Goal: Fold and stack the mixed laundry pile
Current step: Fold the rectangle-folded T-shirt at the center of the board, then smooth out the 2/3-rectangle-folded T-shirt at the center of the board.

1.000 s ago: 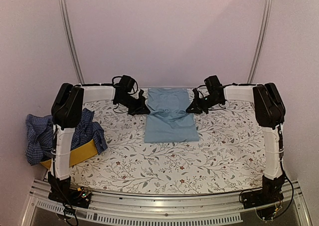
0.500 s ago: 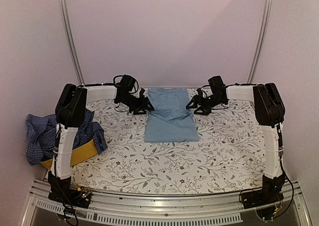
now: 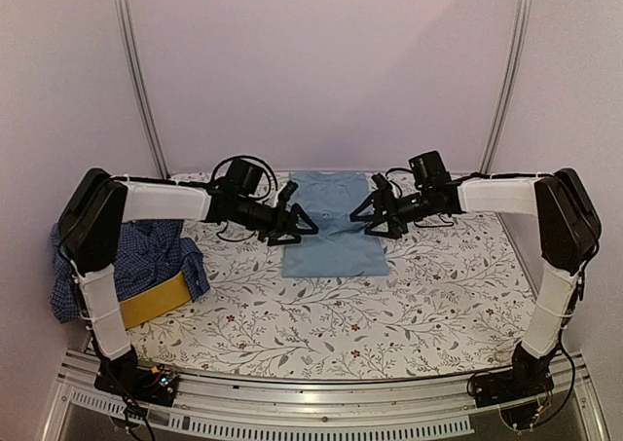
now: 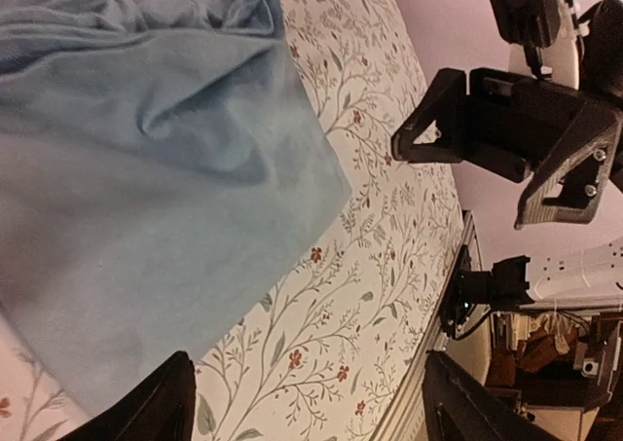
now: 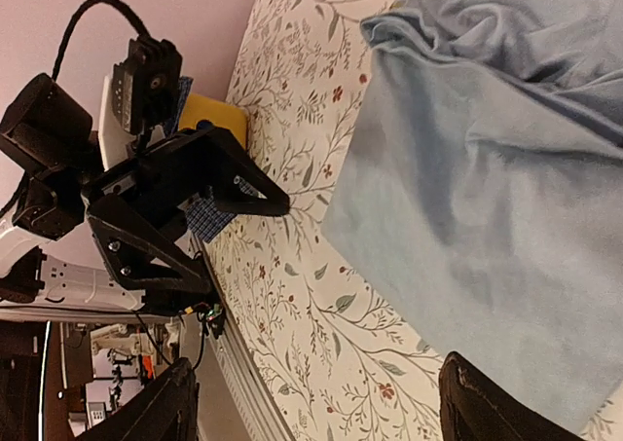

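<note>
A light blue T-shirt lies folded into a rectangle at the back middle of the table, with creases across its middle. My left gripper hovers open above the shirt's left edge, holding nothing. My right gripper hovers open above the right edge, also holding nothing. The two face each other across the shirt. The rest of the mixed laundry pile hangs at the table's left edge: a navy-and-white checked shirt.
A yellow fabric basket sits under the pile at the left edge. The floral table cover spreads in front of the shirt. Metal rails run along the near edge, and both arms stretch in from the sides.
Both grippers have opened and let go of the shirt's sides. They have lifted and moved inward and nearer, over the shirt's sides. The shirt stays flat.
</note>
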Robot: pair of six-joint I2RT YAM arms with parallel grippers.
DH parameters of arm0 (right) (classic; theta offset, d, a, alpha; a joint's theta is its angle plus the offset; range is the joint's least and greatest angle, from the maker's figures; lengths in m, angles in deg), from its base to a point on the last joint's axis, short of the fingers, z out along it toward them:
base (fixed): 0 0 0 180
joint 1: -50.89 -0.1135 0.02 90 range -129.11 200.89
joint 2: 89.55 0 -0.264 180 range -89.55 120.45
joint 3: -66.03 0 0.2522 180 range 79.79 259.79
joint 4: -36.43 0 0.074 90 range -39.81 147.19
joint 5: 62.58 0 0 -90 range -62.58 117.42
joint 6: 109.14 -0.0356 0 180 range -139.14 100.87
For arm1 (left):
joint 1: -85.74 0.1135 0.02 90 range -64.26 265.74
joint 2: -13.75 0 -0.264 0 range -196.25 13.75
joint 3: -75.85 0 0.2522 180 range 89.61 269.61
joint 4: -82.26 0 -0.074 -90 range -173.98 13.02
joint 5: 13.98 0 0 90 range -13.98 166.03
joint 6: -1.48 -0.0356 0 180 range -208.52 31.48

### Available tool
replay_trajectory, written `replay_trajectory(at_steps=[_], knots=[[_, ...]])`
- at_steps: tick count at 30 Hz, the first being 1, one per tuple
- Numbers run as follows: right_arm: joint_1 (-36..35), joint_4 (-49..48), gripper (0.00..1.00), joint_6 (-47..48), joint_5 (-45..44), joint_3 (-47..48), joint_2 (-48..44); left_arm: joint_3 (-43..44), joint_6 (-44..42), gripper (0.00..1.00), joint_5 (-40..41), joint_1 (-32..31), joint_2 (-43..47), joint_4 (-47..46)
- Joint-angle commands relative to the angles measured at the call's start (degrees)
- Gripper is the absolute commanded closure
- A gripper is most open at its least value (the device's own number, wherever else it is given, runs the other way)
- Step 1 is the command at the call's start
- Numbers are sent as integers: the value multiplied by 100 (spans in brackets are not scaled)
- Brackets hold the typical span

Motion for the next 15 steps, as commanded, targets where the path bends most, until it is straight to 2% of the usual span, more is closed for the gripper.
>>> replay_trajectory(at_steps=[1,5,9,11,15], knots=[[-451,-1219,18,-863,611,-447,273,-228,618,22,-550,-545,-465,-1239],[-576,-1781,20,-1262,758,-521,816,-424,1155,24,-800,-602,-830,-2098],[-479,-1874,21,-1353,681,-672,1265,-928,1317,25,-790,-397,-963,-2377],[-244,-1848,23,-1268,567,-1099,1392,-1469,1257,25,-641,-116,-814,-2349],[-160,-1724,25,-1125,602,-1445,1213,-1729,923,27,-492,137,-542,-1940]])
